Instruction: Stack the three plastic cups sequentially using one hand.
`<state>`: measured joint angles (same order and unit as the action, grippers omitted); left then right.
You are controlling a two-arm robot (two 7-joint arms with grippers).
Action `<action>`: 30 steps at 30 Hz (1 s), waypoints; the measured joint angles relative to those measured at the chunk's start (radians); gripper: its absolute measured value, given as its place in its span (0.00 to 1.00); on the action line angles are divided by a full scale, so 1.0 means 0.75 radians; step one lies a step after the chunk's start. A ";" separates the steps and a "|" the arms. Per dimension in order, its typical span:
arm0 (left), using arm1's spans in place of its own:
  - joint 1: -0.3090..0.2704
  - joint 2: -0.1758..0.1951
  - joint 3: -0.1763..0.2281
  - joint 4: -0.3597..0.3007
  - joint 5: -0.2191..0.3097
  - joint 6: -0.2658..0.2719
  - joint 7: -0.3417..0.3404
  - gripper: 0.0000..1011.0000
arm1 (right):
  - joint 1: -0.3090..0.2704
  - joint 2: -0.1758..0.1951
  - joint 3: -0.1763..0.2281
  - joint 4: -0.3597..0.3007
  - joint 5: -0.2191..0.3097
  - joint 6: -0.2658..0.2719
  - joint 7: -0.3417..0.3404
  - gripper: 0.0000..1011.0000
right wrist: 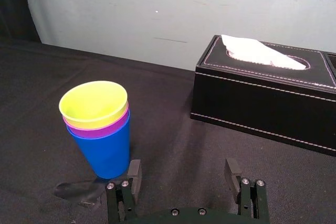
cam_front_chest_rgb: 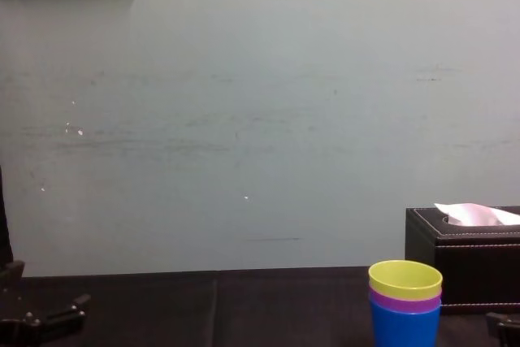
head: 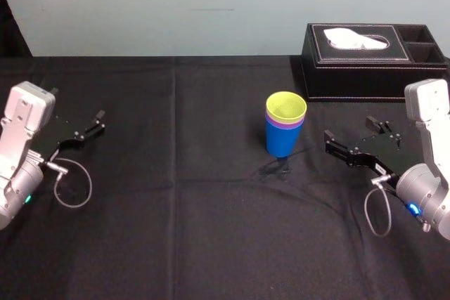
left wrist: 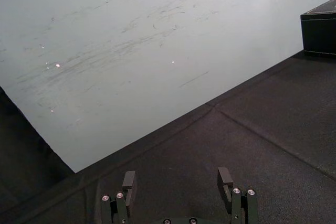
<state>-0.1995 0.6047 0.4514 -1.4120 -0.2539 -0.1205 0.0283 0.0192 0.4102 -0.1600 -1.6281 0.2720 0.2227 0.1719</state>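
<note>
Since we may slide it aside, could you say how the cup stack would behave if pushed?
Probably light: the cup stack looks like empty plastic. It may tip, standing tall on the blue cup's narrow base.

Nested upright, mouths up: blue cup [head: 282,142] btm, purple cup [head: 285,126] mid, yellow-green cup [head: 286,107] top. Stack stands near tissue box [head: 365,68], off its front-left corner.

The table [head: 176,237] is overlooked from the head and skimmed from the chest, the cups [head: 285,131] at 1 o'clock being shared.
</note>
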 joint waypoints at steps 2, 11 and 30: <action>0.000 0.000 0.000 0.000 0.000 0.000 0.000 1.00 | 0.000 0.000 0.000 0.000 0.000 0.000 0.000 0.99; 0.000 0.000 0.000 0.000 0.000 0.000 0.000 1.00 | 0.000 0.000 0.000 0.000 0.000 0.000 0.000 0.99; 0.000 0.000 0.000 0.000 0.000 0.000 0.000 1.00 | 0.000 0.000 0.000 0.000 0.000 0.000 0.000 0.99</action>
<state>-0.1995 0.6047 0.4514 -1.4120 -0.2539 -0.1205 0.0283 0.0193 0.4102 -0.1601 -1.6281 0.2721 0.2227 0.1720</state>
